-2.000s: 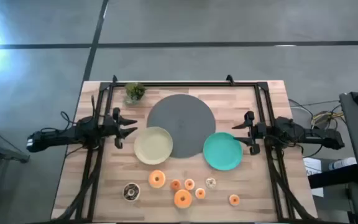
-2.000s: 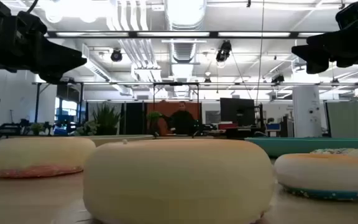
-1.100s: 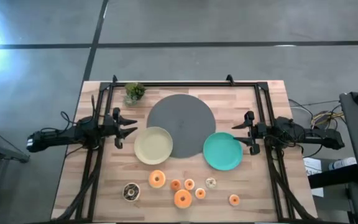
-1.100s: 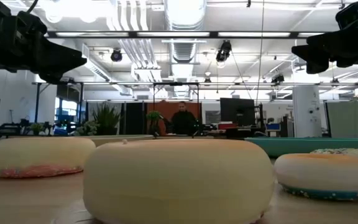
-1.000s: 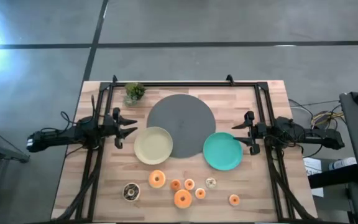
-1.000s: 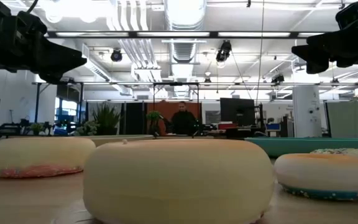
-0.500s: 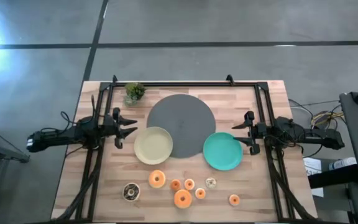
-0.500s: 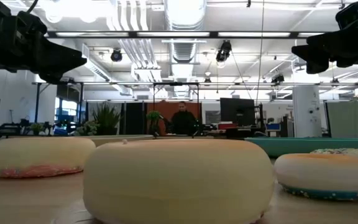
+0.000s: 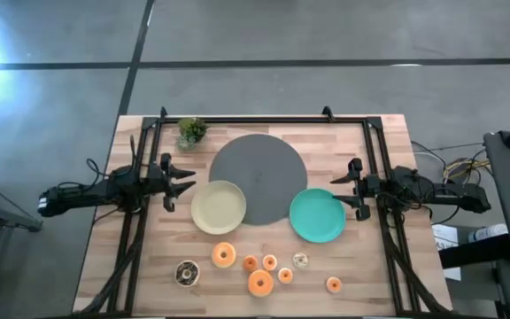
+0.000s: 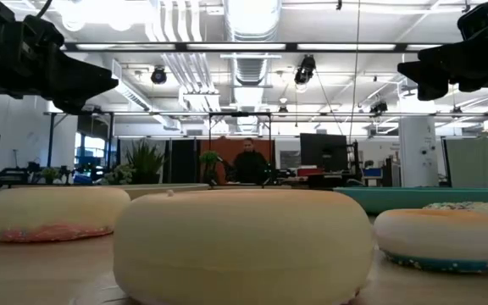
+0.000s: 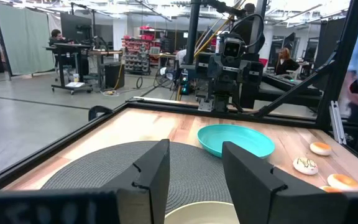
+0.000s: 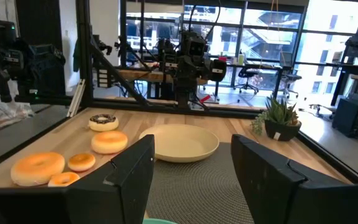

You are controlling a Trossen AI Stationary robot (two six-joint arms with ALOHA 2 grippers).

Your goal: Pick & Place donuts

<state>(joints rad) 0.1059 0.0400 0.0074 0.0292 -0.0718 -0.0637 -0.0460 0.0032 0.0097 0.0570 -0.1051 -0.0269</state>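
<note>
Nothing moved | left pincer point(image 9: 181, 183), right pincer point(image 9: 342, 189): both released, empty | donuts point(image 9: 259, 283): near edge, well apart from both

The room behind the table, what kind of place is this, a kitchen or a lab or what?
Most likely a robotics lab or workshop, not a kitchen. Exposed ceiling ducts and strip lights run overhead, desks with monitors and office chairs fill the open floor, and the donuts on the wooden table are toys.

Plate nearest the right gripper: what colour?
Teal plate; clearest in the high view.
</note>
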